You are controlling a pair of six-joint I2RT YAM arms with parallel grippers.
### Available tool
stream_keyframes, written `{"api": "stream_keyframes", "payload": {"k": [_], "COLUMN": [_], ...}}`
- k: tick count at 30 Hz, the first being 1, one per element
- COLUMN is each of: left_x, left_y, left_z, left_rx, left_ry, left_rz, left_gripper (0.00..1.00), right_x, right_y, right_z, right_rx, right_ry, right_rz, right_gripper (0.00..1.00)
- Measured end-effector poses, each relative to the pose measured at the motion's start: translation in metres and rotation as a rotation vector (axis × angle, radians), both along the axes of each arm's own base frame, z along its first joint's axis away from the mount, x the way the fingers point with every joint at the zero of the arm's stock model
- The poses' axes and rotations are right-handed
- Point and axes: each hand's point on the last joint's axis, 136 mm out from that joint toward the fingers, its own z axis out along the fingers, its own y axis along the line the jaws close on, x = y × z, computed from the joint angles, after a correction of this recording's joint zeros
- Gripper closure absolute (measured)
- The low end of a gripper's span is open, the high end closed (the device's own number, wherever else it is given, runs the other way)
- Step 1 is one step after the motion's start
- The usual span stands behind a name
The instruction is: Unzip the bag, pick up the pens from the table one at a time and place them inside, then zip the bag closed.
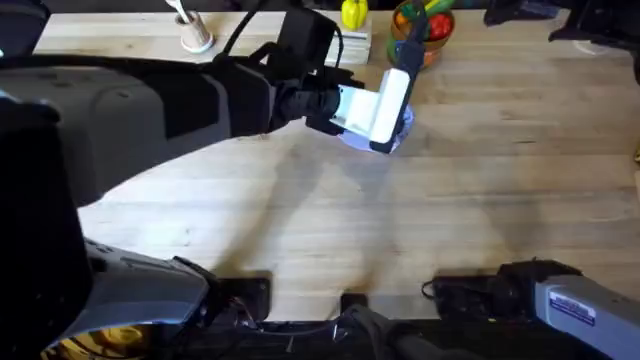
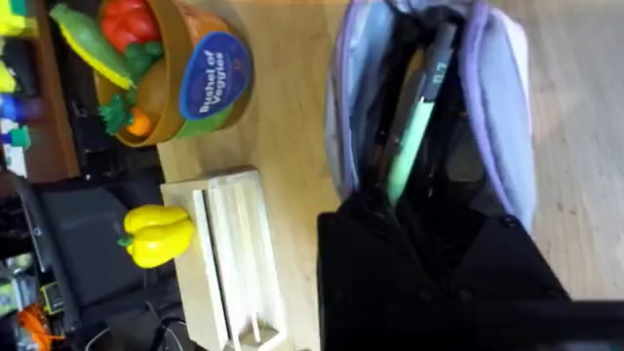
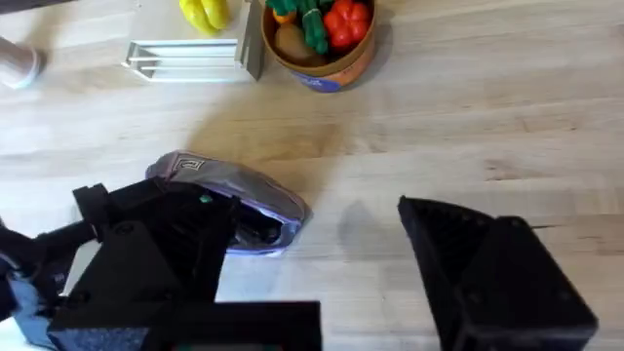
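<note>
A: Lavender bag (image 2: 507, 127) lies unzipped just beside the veggie basket (image 1: 425, 30), green pen (image 2: 409, 146) and a dark pen (image 2: 436, 58) already inside.

B: The end effectors?

A: Left end effector (image 2: 429, 244) sits at the bag's mouth (grip hidden, cannot tell); right end effector (image 3: 361, 283) is spread wide, empty. Zipping remains, I'd judge.

"Bushel of Veggies" on basket (image 2: 195, 83)
</note>
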Motion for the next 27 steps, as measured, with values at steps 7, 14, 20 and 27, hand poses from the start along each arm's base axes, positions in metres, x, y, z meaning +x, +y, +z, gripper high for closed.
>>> {"api": "stream_keyframes", "payload": {"k": [7,14,20,27], "left_x": [-0.005,-0.002,0.006,0.023], "left_y": [0.004,0.003,0.001,-0.004], "left_z": [-0.009,-0.017,-0.013,0.006], "left_rx": [0.06,0.075,0.067,0.013], "left_ry": [-0.011,-0.01,-0.049,-0.087], "left_rz": [-0.047,-0.057,-0.055,0.011], "left_gripper": [0.959,0.957,0.655,0.009], "right_x": [0.0,0.0,0.0,0.0], "right_y": [0.0,0.0,0.0,0.0], "right_z": [0.0,0.0,0.0,0.0], "right_rx": [0.0,0.0,0.0,0.0], "right_ry": [0.0,0.0,0.001,0.001], "right_rz": [0.0,0.0,0.0,0.0], "right_gripper": [0.004,0.004,0.005,0.003]}}
